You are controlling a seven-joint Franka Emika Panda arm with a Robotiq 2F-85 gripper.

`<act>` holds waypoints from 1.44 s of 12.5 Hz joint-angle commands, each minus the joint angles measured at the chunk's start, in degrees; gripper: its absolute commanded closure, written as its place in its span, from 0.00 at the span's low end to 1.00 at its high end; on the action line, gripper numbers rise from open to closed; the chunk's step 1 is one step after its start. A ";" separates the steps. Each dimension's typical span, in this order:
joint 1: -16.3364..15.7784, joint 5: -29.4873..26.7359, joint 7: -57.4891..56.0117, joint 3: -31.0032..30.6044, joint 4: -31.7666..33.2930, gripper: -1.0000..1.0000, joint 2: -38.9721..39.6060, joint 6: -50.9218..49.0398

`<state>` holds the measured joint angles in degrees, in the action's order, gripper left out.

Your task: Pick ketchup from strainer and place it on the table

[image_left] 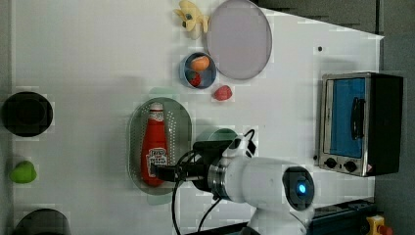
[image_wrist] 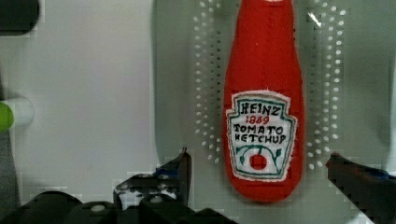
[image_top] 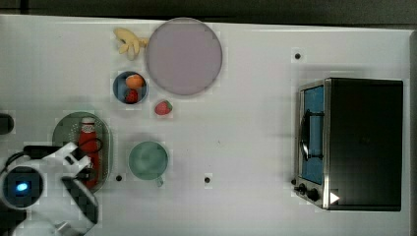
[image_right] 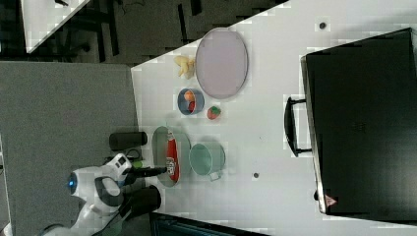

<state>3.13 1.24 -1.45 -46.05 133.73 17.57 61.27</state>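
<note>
The ketchup (image_wrist: pixel 263 98), a red squeeze bottle with a white label, lies lengthwise in the pale green strainer (image_wrist: pixel 177 93). In the top view the ketchup (image_top: pixel 88 140) lies in the strainer (image_top: pixel 62 129) at the left of the white table (image_top: pixel 246 123). My gripper (image_wrist: pixel 266 175) is open, with one finger (image_wrist: pixel 180 170) on each side of the bottle's base and not touching it. The left view has the gripper (image_left: pixel 159 171) over the lower end of the ketchup (image_left: pixel 155 142) in the strainer (image_left: pixel 182 128). The arm hides the strainer's near end in the top view.
A round green cup (image_top: pixel 148 160) stands just to the right of the strainer in the top view. Farther up are a strawberry (image_top: pixel 163 107), a blue bowl of fruit (image_top: pixel 130 87), bananas (image_top: pixel 129 43) and a lilac plate (image_top: pixel 184 55). A toaster oven (image_top: pixel 351 142) stands at the right.
</note>
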 commanded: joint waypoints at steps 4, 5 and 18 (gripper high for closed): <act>0.52 0.41 3.17 0.74 -0.83 0.00 10.30 8.06; -0.01 0.42 3.18 1.35 -0.92 0.00 11.53 9.11; -7.08 0.03 3.35 6.91 -2.87 0.41 7.55 5.45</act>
<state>-4.01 1.44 -0.54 -37.88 132.16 28.61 67.20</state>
